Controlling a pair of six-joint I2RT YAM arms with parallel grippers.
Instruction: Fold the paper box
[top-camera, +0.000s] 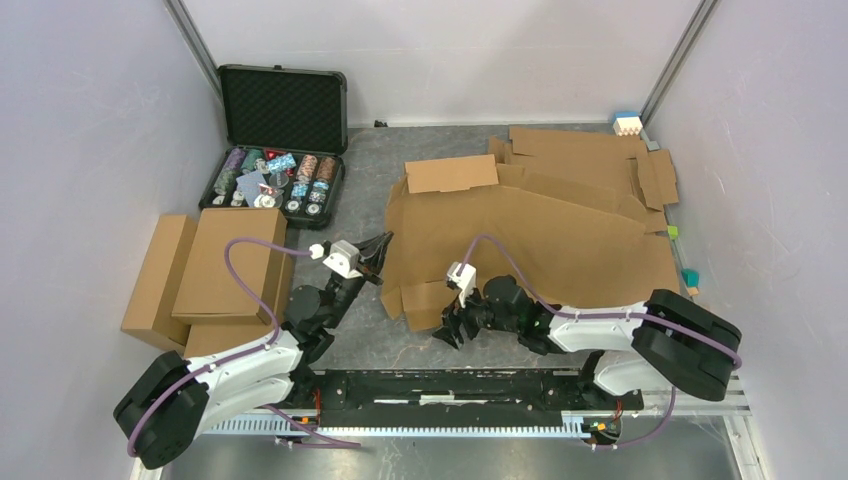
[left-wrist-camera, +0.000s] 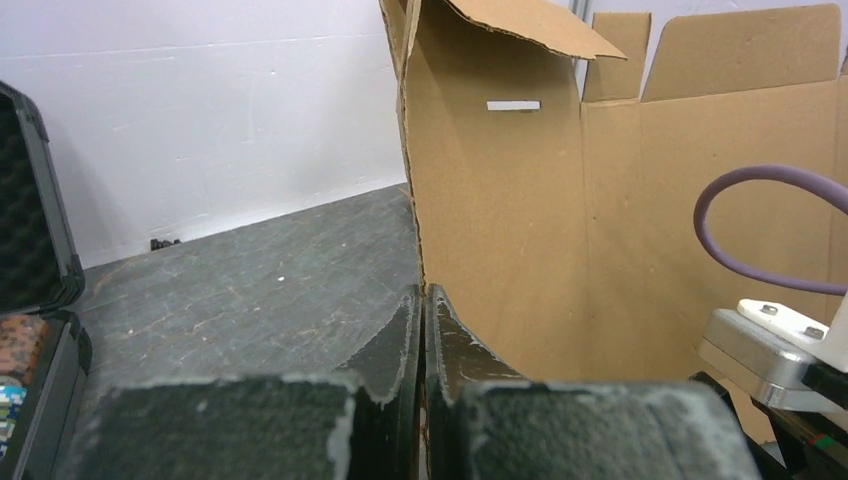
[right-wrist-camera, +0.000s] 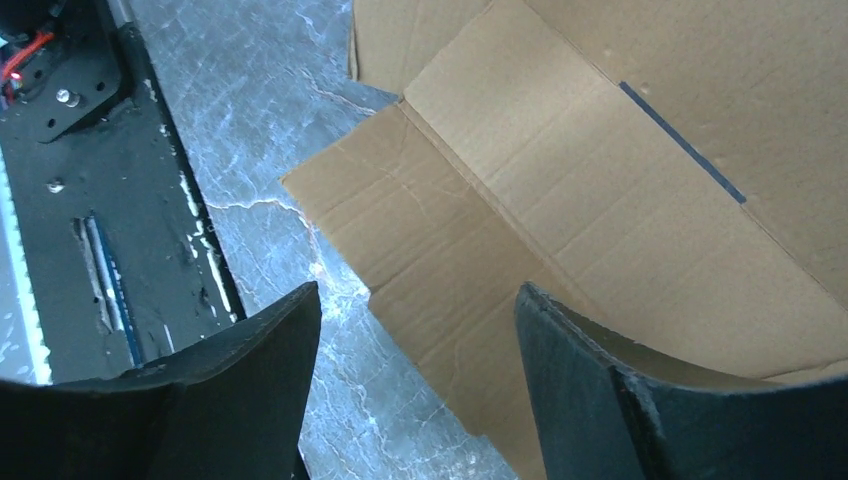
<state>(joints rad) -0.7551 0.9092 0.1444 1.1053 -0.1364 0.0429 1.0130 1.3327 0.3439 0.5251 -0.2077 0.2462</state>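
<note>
The paper box (top-camera: 530, 240) is a large brown die-cut cardboard sheet held up by its left side over the middle of the table. My left gripper (top-camera: 378, 250) is shut on its left edge. In the left wrist view the cardboard edge (left-wrist-camera: 480, 200) rises from between the closed fingertips (left-wrist-camera: 422, 295). My right gripper (top-camera: 452, 325) is open over the sheet's near-left flap (top-camera: 425, 300). In the right wrist view the flap (right-wrist-camera: 520, 230) lies on the table between and beyond the spread fingers (right-wrist-camera: 570, 370), untouched by them.
An open black case of poker chips (top-camera: 275, 150) stands at the back left. Folded brown boxes (top-camera: 210, 270) are stacked at the left. More flat cardboard sheets (top-camera: 590, 160) lie at the back right. Small coloured blocks (top-camera: 628, 123) sit by the right wall.
</note>
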